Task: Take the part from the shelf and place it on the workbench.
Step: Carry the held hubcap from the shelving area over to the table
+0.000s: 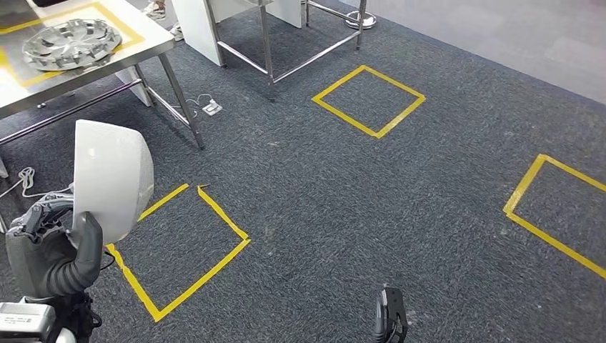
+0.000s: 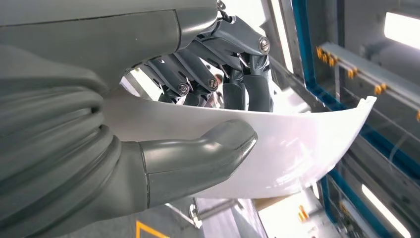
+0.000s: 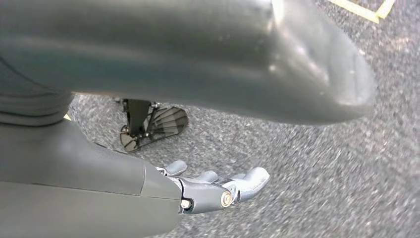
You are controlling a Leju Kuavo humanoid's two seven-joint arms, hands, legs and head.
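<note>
At about eight o'clock in the head view, the left hand (image 1: 50,246) holds the part (image 1: 111,179) upright above the carpet (image 1: 343,186), clear of the floor. The part rises from the hand towards twelve o'clock, its rounded face turned to the camera. In the left wrist view the thumb (image 2: 208,153) presses one face of the part (image 2: 292,144) and the dark fingers (image 2: 198,74) wrap over its edge onto the other face, so the shell is pinched between them.

The part is a smooth, glossy white curved shell, thin-walled, with one end tapering to a point beyond the hand.

The right hand (image 1: 391,316) hangs low at six o'clock in the head view. The right wrist view shows its fingers (image 3: 223,191) reaching out over the carpet with nothing in them; they seem loosely spread, though the big blurred thumb (image 3: 297,69) hides much.

At ten o'clock stands a steel table (image 1: 154,39) marked with yellow tape, and a silver wheel cover (image 1: 71,43) lies on it. Yellow tape squares (image 1: 368,100) mark the carpet at one, four and seven o'clock.
</note>
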